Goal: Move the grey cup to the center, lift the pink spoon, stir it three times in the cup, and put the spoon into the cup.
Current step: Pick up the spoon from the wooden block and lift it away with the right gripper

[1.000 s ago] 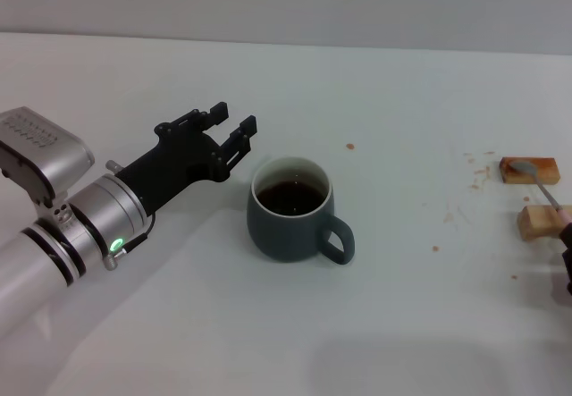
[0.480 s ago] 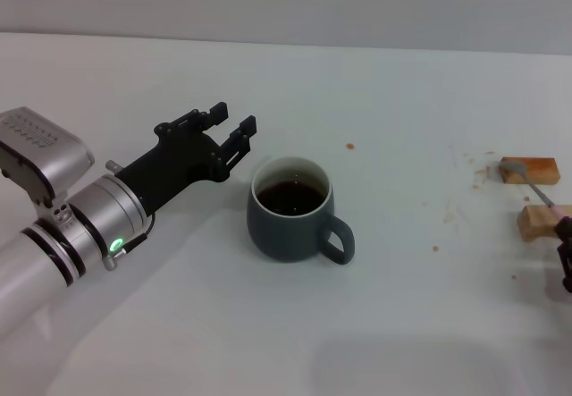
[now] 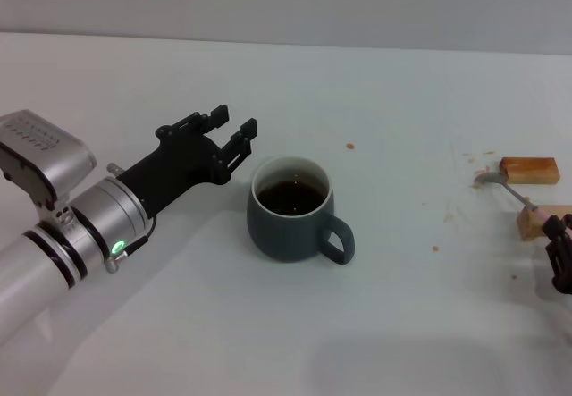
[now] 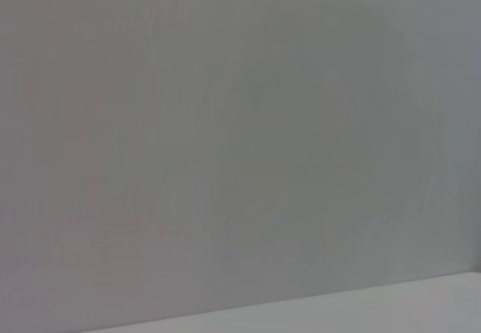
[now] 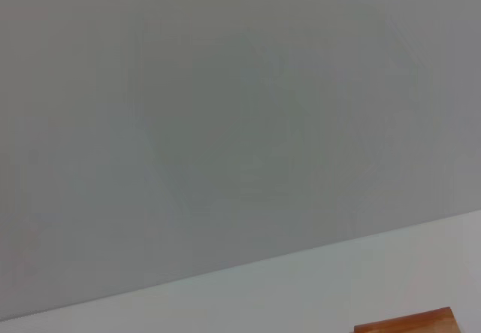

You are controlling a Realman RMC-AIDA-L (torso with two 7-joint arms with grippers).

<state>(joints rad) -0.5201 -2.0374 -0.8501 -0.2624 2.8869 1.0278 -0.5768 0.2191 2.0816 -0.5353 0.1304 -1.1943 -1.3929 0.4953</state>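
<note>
- Two end effectors are in the head view, and only the right one is busy with a task thing.
- The right end effector (image 3: 560,255) is at the right edge of the surface, mostly cut off by the frame; its dark fingers seem to be clamped on the handle end of the pink spoon (image 3: 511,190).
- The spoon slants away from that grip, its small metal bowl pointing toward the middle of the surface. The bowl is just beside the far wooden block (image 3: 530,170), and the neck passes near the near wooden block (image 3: 540,221). I cannot tell if the bowl touches the surface.
- I judge that the two blocks serve as a rest that keeps the spoon raised, so fingers can close around the handle.
- The left end effector (image 3: 231,130) hangs just beside the grey cup (image 3: 293,208), on its left, with the fingers apart and holding nothing. It does not touch the cup.
- The cup stands upright near the middle of the surface, with dark liquid inside and the loop handle turned toward the right and the robot. This placing looks done, so the step in hand is probably lifting the spoon.
- The white surface (image 3: 375,324) has small reddish crumbs around the blocks and one spot beyond the cup.
- A plain grey wall (image 4: 240,122) fills both wrist views; the right wrist view shows also a corner of a block.
</note>
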